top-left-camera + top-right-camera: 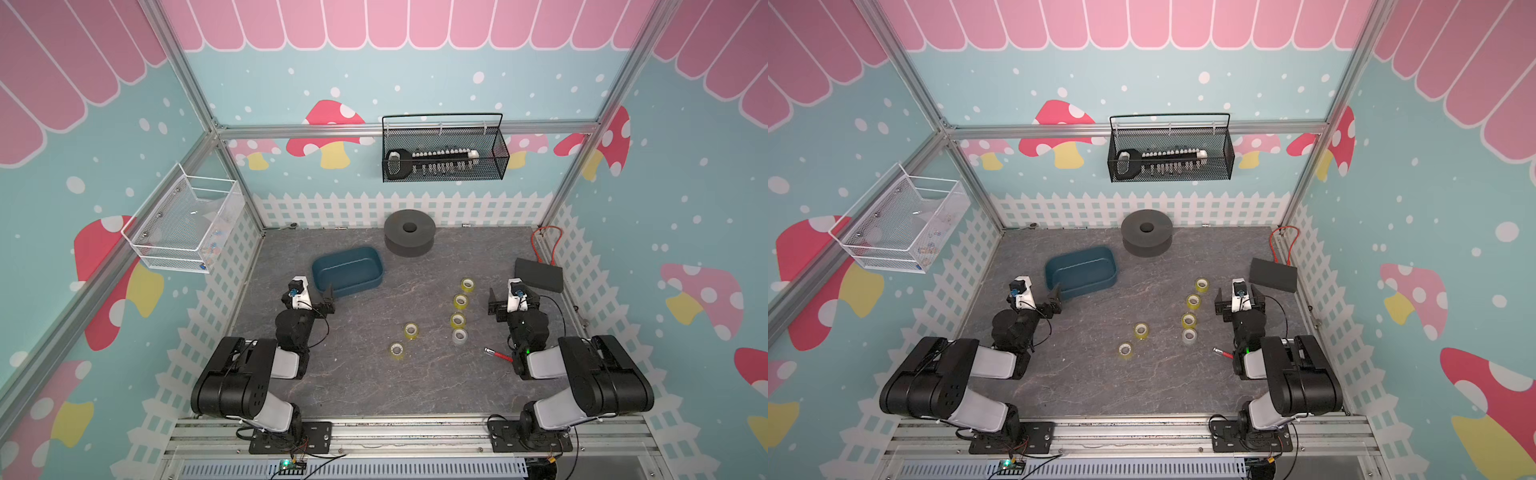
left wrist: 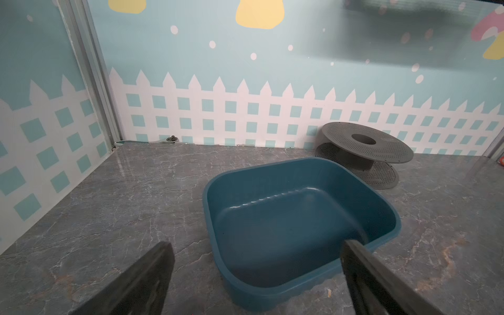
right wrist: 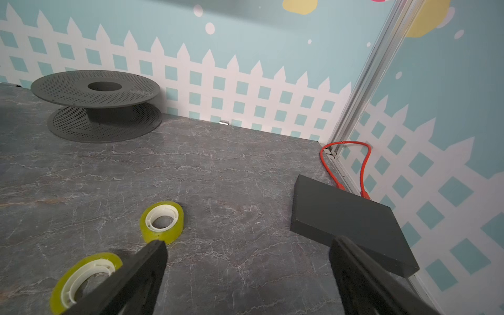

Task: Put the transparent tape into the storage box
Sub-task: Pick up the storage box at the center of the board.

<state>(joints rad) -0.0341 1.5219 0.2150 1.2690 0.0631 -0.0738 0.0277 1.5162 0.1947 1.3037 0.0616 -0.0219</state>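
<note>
This is a robotics lab test cell dressed up as a toy garden, not a lived-in room. An aluminium frame (image 1: 407, 126) of bolted profiles carries flat printed panels (image 1: 415, 83) showing mushrooms, a white picket fence and a pink awning. The floor is a stone-look tabletop (image 1: 374, 382). At its near edge a left arm (image 1: 237, 374) and a right arm (image 1: 602, 382) are bolted to a metal rail (image 1: 415, 432), with a bare circuit board (image 1: 286, 464) and loose wiring just nearer. A black wire-mesh basket (image 1: 444, 166) hangs on the far bar, a white wire-mesh basket (image 1: 183, 232) on the left.
</note>
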